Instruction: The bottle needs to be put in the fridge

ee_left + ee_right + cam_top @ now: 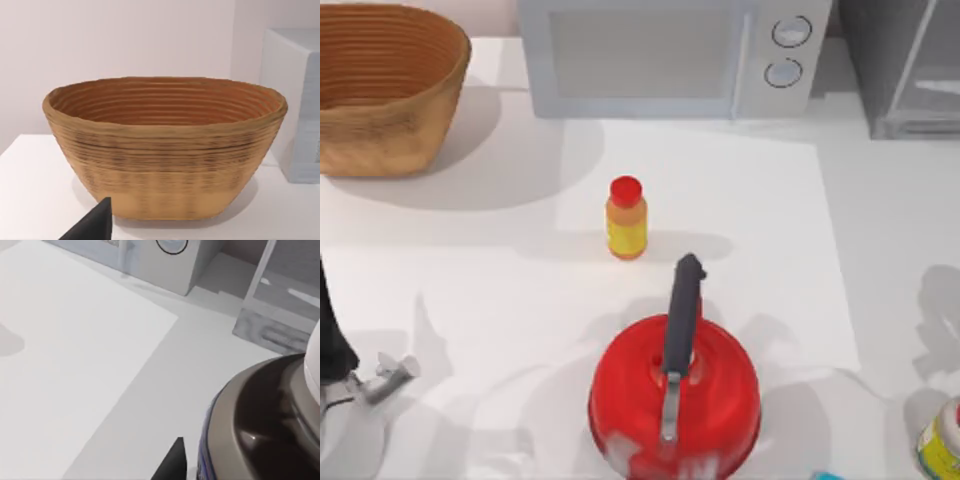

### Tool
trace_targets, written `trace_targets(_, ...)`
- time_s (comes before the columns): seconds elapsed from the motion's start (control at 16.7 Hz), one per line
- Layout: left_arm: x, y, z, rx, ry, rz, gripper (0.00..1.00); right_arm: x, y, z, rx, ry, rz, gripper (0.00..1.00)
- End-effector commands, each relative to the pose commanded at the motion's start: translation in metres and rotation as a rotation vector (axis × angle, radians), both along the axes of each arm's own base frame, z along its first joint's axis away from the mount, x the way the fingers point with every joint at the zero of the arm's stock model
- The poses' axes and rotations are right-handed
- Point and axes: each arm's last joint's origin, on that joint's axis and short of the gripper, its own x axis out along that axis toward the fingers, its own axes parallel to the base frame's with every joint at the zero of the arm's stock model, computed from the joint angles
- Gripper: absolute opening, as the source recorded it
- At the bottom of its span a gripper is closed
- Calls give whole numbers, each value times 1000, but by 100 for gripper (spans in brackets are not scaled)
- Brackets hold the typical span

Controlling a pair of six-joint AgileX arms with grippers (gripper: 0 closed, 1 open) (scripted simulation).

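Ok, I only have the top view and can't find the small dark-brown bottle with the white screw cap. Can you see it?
Observer: Yes. The right wrist view has the dark-brown bottle close up, its white cap uppermost.
Operator: Is the fridge in that view?
Observer: Yes, the dark grey fridge with its light-framed glassy door stands beyond the bottle.
Operator: And the left wrist view?
Observer: It faces the brown woven basket, showing its ribbed inside.

Bright, even light fills all views — soft grey shadows spread across the table point(470, 290) beside the basket point(380, 90) and red kettle point(675, 400), with slight overall softness — no glare.
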Motion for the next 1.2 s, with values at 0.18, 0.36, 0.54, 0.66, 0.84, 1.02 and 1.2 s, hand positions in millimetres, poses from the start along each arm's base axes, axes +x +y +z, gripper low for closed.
trace_targets(0.18, 0, 0, 0, 0, 0, 0, 100, -26, 12, -2, 40, -140, -146, 1)
trace_targets(0.36, 0, 0, 0, 0, 0, 0, 100, -41, 17, -12, 130, -254, -271, 1)
trace_targets(0.54, 0, 0, 0, 0, 0, 0, 100, -47, 19, -23, 215, -313, -354, 1)
trace_targets(0.66, 0, 0, 0, 0, 0, 0, 100, -48, 20, -27, 243, -325, -375, 1)
trace_targets(0.84, 0, 0, 0, 0, 0, 0, 100, -48, 20, -27, 244, -326, -376, 1)
trace_targets(1.02, 0, 0, 0, 0, 0, 0, 100, -48, 19, -25, 244, -327, -381, 1)
trace_targets(1.2, 0, 0, 0, 0, 0, 0, 100, -44, 16, -6, 244, -361, -402, 1)
